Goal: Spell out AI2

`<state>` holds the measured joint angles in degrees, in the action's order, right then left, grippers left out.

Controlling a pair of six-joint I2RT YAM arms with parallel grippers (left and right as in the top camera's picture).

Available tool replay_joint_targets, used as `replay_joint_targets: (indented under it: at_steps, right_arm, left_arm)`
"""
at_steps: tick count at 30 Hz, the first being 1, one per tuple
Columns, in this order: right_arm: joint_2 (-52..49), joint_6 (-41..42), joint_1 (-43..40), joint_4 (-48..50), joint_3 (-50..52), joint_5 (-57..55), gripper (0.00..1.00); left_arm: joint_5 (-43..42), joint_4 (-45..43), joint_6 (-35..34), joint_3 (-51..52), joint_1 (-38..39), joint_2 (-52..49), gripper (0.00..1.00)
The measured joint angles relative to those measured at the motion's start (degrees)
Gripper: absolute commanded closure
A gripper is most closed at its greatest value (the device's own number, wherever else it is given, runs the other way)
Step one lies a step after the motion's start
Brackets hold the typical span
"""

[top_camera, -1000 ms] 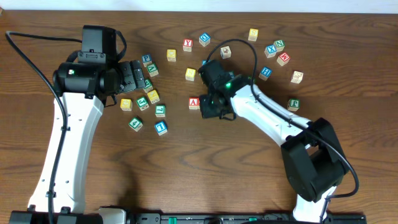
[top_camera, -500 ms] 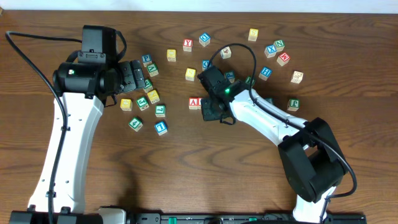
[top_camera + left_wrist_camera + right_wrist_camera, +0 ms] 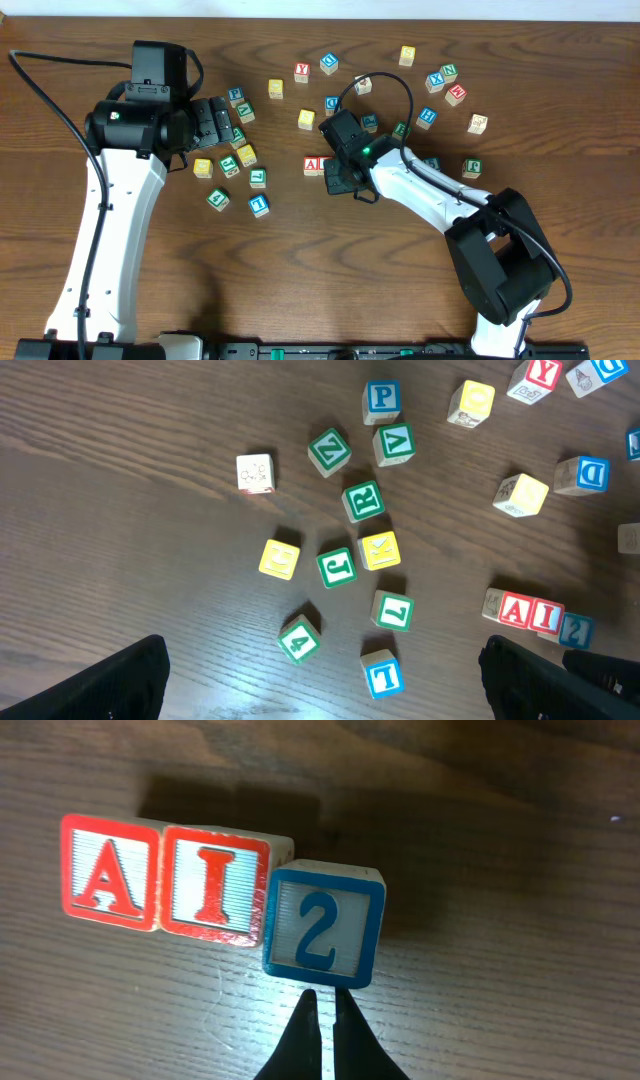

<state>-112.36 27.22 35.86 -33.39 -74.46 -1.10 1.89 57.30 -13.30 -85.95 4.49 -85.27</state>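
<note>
A red A block and a red I block sit side by side on the wooden table. A blue 2 block touches the I block's right side, set slightly lower. My right gripper is shut and empty, its tips at the 2 block's near edge. In the overhead view the right gripper covers the 2 block, with the A block showing beside it. My left gripper is open and empty, high above a cluster of blocks. The row also shows in the left wrist view.
Several loose letter blocks lie around: a green 4, a blue T, a green L, a yellow block and a blue P. More blocks lie at the back right.
My right gripper has shifted a little left and toward the front by the A and I blocks. The left arm has not moved.
</note>
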Motion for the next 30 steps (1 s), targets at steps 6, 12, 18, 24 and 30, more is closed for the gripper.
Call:
replay_joint_targets:
  at_steps: [6, 12, 18, 24, 30]
  right_arm:
    - [0.00, 0.00, 0.00, 0.92, 0.46, -0.02, 0.99]
    - [0.00, 0.00, 0.00, 1.55, 0.74, -0.02, 0.99]
    - [0.00, 0.00, 0.00, 3.10, 1.27, -0.02, 0.99]
    - [0.00, 0.00, 0.00, 3.37, 1.57, -0.02, 0.99]
    - [0.00, 0.00, 0.00, 4.26, 1.57, -0.02, 0.99]
  left_arm:
    - [0.00, 0.00, 0.00, 0.00, 0.00, 0.00, 0.02]
    - [0.00, 0.00, 0.00, 0.00, 0.00, 0.00, 0.02]
    - [0.00, 0.00, 0.00, 0.00, 0.00, 0.00, 0.02]
    - [0.00, 0.00, 0.00, 0.00, 0.00, 0.00, 0.02]
    - [0.00, 0.00, 0.00, 0.00, 0.00, 0.00, 0.02]
